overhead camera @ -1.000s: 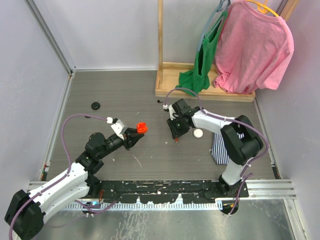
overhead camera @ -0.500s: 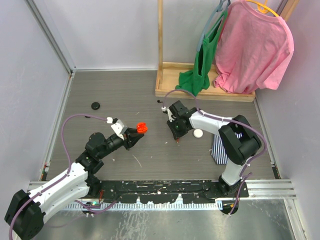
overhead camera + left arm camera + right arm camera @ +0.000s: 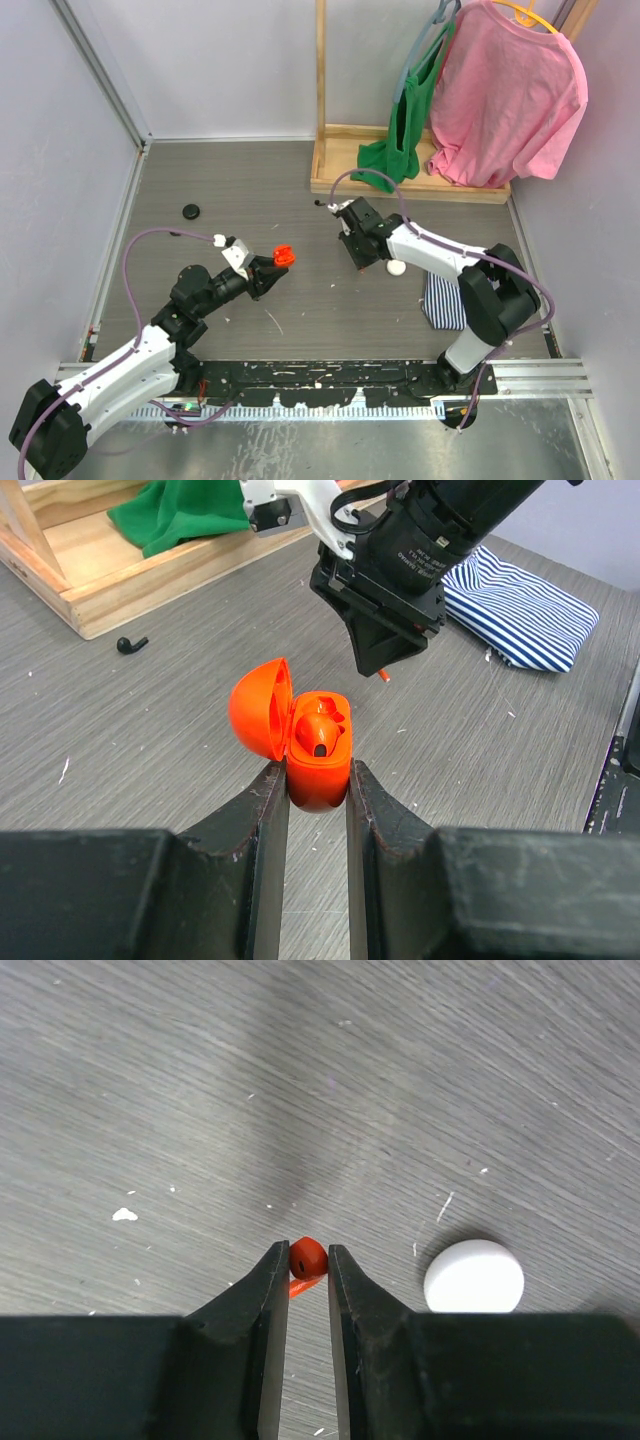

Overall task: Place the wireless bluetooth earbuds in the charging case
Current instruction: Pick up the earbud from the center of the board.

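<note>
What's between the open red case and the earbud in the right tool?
Nothing: the top view shows only bare table between the red case, held in the left tool, and the right tool shut on the red earbud.

From my station I see a grey wood-grain surface (image 3: 260,190), scuffed with white flecks (image 3: 125,1214). A black round disc (image 3: 190,211) lies at the far left, well apart from everything else. Near the middle right lies a white round disc (image 3: 397,267), and nearer and to its right a blue-and-white striped cloth (image 3: 440,300) lies flat. At the far right stands a wooden rack base (image 3: 340,186). A black earbud (image 3: 130,643) lies just in front of its left corner.
</note>
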Controlling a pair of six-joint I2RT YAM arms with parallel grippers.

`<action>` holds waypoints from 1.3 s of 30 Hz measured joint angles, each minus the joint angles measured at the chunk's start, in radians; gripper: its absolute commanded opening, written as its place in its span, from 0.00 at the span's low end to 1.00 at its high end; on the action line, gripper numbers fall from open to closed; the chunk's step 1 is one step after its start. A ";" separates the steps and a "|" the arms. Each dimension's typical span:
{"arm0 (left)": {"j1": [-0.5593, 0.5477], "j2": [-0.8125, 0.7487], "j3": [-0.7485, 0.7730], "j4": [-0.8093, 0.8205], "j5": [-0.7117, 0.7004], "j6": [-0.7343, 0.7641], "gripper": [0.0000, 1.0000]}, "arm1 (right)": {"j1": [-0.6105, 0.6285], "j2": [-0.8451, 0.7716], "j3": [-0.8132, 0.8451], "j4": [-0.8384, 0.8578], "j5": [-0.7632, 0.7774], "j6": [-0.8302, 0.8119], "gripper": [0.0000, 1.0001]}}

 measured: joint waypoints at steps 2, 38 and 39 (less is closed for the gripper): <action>0.000 0.000 0.000 -0.002 0.000 0.000 0.01 | 0.010 0.002 0.000 -0.001 0.043 0.009 0.08; 0.000 -0.016 0.000 -0.003 0.000 0.000 0.01 | -0.043 -0.138 -0.182 0.156 0.076 0.204 0.36; 0.000 -0.016 0.000 -0.003 0.000 0.000 0.01 | -0.067 -0.157 -0.220 0.188 0.048 0.217 0.37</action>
